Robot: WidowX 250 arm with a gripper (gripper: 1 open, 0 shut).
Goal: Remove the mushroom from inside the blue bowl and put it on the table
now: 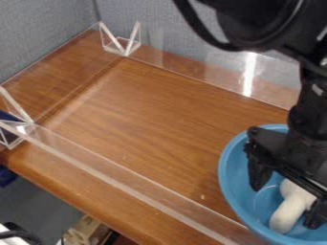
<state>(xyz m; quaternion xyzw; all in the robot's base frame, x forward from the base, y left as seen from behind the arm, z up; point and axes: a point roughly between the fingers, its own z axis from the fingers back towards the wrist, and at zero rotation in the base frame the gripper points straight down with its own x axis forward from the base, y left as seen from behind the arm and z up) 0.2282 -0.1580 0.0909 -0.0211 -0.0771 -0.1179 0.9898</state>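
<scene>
Gripper: the gripper (289, 185) points down into the bowl, jaws spread wide and holding nothing.
Mushroom: the mushroom (293, 207) lies inside the bowl, just below and between the dark fingers (263, 172); its cream stem shows, and the rounded lower end is cream-white too. Whether a finger touches it cannot be told.
Bowl: the blue bowl (236, 161) sits at the table's near right corner, partly cut off by the picture edge.
Table: the table (141, 120) is bare wood with clear acrylic walls (96, 187) along its edges.
Step in hand: judged to be the approach, before any grasp; the mushroom is not yet out.
Next move: likely to sink the spread jaws astride the stem, close, lift clear of the rim, then carry to the bare wood on the left.
</scene>
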